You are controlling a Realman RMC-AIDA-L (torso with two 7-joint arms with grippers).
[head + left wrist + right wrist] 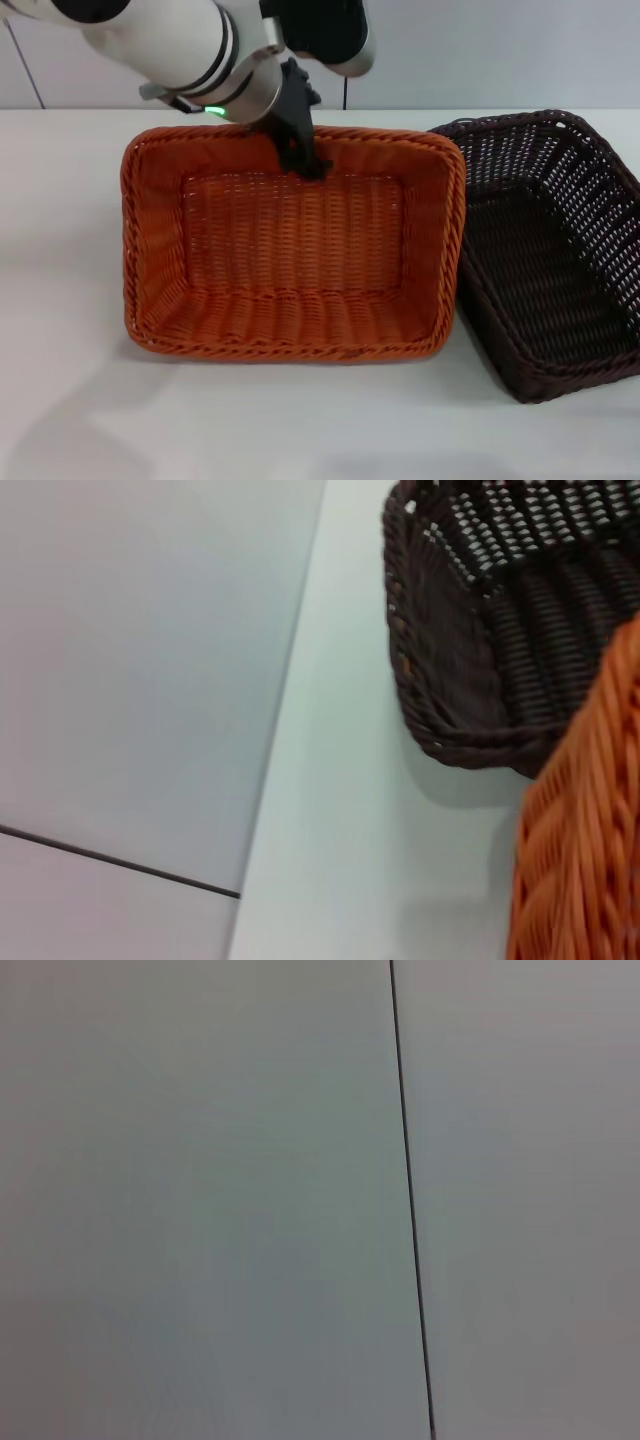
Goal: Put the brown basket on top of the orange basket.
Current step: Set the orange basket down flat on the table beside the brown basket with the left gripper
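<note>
1. Head view.
   - Orange basket (290,250): centre of the white desk (80,400), tipped so its open side faces the camera, lifted along the 12 o'clock rim.
   - Left tool (300,150): dark, on the end of a white arm entering from 11 o'clock; its tips straddle the 12 o'clock rim of the orange basket, opening, not clamped on it.
   - Brown basket (550,250): at 3 o'clock of the orange basket, rims touching or nearly so, resting on the desk, slightly skewed, empty. Nothing grips it.
   - Judgement: the orange basket is being positioned as the base; stacking has not started.

2. Left wrist view.
   - Brown basket (480,650): a corner and woven wall on the desk.
   - Orange basket (590,820): a slice of its wall close to the lens, fitting a tool close to that rim. The tool's own tips are not shown here.
   - Pale wall panel with 1 dark seam behind the desk.

3. Right wrist view.
   - Only a blank panel with 1 dark seam; no basket and no right tool in sight, so that arm appears parked away from the work.
</note>
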